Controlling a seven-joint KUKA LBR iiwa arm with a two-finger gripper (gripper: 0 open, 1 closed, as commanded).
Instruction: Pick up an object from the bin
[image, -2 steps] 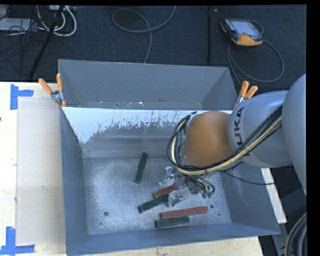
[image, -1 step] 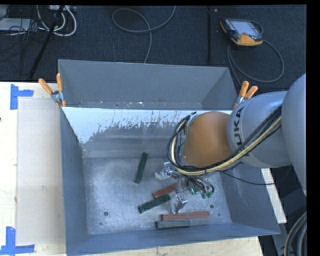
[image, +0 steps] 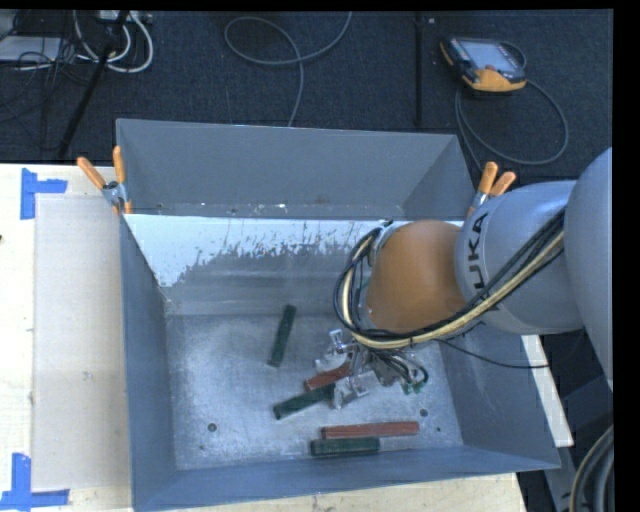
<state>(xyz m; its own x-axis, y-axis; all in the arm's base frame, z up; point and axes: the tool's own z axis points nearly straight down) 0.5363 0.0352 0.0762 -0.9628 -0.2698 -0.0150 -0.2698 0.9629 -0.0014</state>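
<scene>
My gripper (image: 347, 371) is low over the bin floor, right of the middle, under the orange wrist cover. A short red-brown bar (image: 325, 379) lies right at its tip, and I cannot tell whether it is gripped. Just left of and below that lies a dark green bar (image: 302, 403), slanted, with its right end close to the gripper. A second dark green bar (image: 282, 335) lies apart to the upper left, nearly upright in the view.
Near the bin's front wall lie a long red-brown bar (image: 370, 430) and, just below it, a dark green bar (image: 345, 447), both roughly level. The arm and its cables cover the bin's right side.
</scene>
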